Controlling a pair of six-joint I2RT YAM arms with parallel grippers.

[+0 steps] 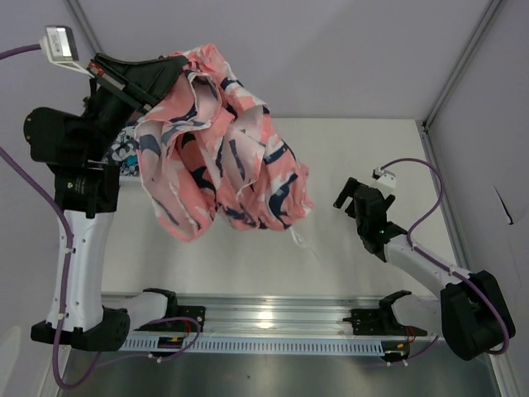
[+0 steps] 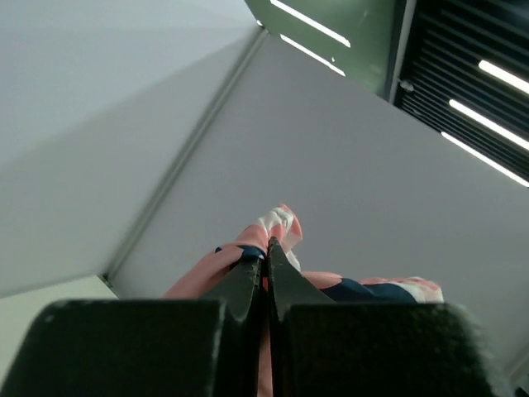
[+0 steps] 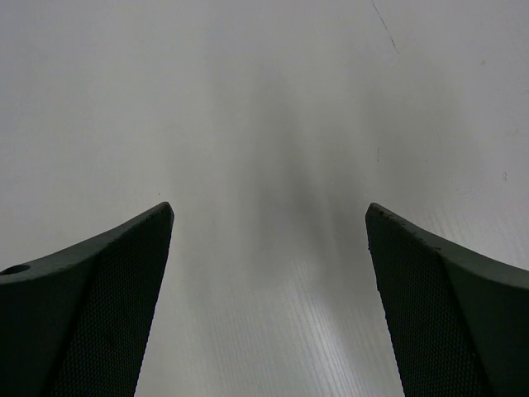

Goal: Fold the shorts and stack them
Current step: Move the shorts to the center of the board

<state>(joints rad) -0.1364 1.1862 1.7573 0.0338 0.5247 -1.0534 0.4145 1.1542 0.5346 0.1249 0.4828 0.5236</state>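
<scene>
The pink shorts [image 1: 223, 157] with navy-and-white shark print hang bunched in the air over the left half of the table. My left gripper [image 1: 182, 68] is raised high and shut on their upper edge. In the left wrist view the fingertips [image 2: 254, 258] pinch a fold of pink fabric [image 2: 277, 225] that sticks out past them. A white drawstring [image 1: 302, 241] dangles from the lower right of the shorts. My right gripper [image 1: 348, 197] stands open low over the right side of the table, apart from the shorts. Between its fingers [image 3: 269, 208] there is only bare table [image 3: 273, 99].
A patch of navy-and-white printed cloth [image 1: 126, 154] peeks out behind my left arm at the table's left edge. Grey walls close the table [image 1: 364, 149] at the back and right. A metal rail [image 1: 273, 318] runs along the near edge between the arm bases.
</scene>
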